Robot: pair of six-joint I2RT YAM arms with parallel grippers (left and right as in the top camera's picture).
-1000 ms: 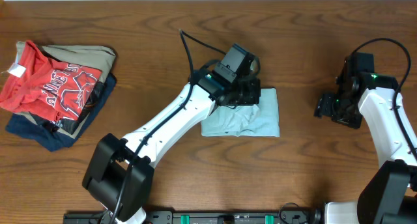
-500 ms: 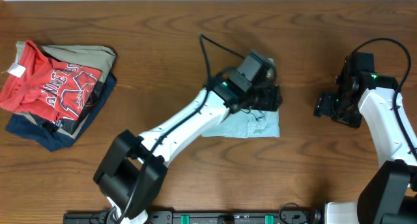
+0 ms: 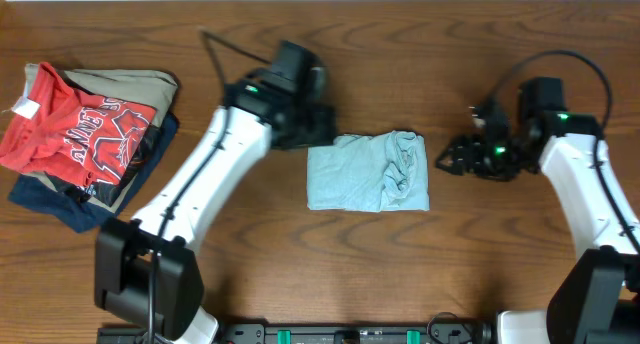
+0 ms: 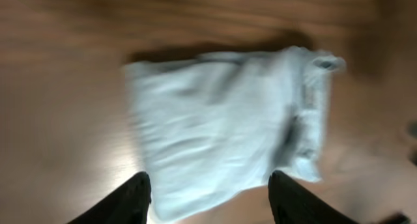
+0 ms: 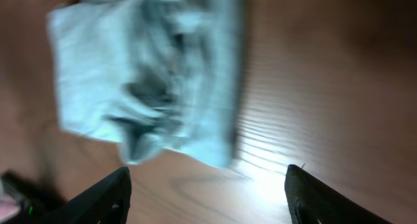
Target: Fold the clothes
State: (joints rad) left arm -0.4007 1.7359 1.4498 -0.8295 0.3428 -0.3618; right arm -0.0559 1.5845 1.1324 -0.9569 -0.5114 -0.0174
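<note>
Overhead, the pale blue T-shirt (image 3: 365, 174) lies mid-table as a compact rectangle. It is smooth toward 9 o'clock and bunched along its 3 o'clock edge. The left gripper (image 3: 312, 136) hovers just beside its 11 o'clock corner, and the right gripper (image 3: 455, 162) sits near at 3 o'clock, apart from the cloth. Far out at 9 o'clock a red shirt (image 3: 85, 134), a khaki garment (image 3: 135, 84) and a navy garment (image 3: 60, 206) lie piled together, well apart and no obstacle.

The left wrist view is blurred. Its fingers (image 4: 133, 201) are spread with nothing held, and the T-shirt lies beyond them at 12 o'clock.

The right wrist view is also blurred. Its fingers (image 5: 313, 195) stand wide and empty, with the T-shirt's rumpled side at 11 o'clock.

The fold looks nearly finished. Doing it well probably means tidying that bunched edge, gripping low and moving slowly so the layers beneath don't drag.
</note>
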